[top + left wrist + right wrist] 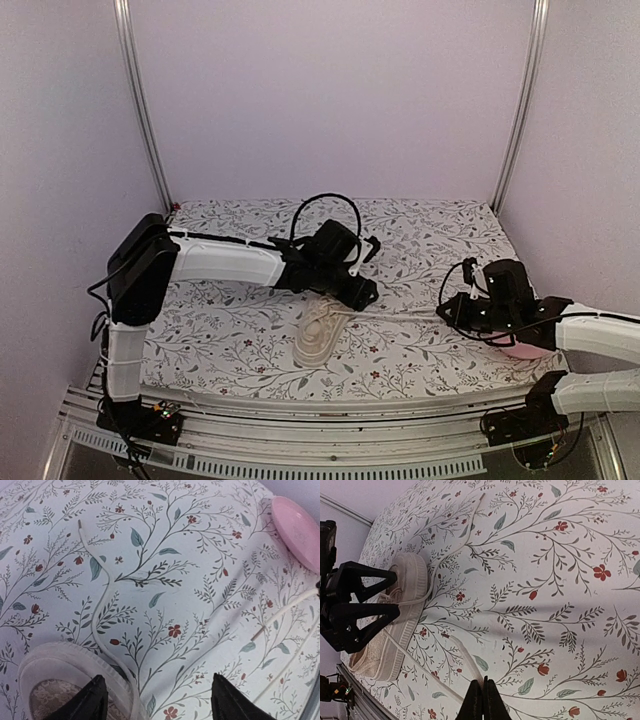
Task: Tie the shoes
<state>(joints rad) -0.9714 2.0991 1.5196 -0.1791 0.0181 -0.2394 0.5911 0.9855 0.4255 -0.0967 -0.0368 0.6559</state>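
— How does the left claw (158, 678) stand?
— Its fingers are spread wide and grip nothing. It hangs over the far end of the sneaker (55, 662), one finger above the shoe's rim and the other above the floral cloth (200, 555).
— And the right claw (482, 686)?
— Pressed together on a white lace (465, 657), pinched a little back from its tip. That lace runs from the sneaker across the cloth toward the right.
— The second one?
— The loose lace (106, 587) lies slack on the cloth, curving away from the shoe. Neither claw touches it.
— Where is the sneaker itself?
— Near the middle of the table, sole down, pointing from the near edge toward the far side, untied.
— Anything beside it?
— A pink plate (297, 530) at the right, partly under the right arm, well apart from the shoe.
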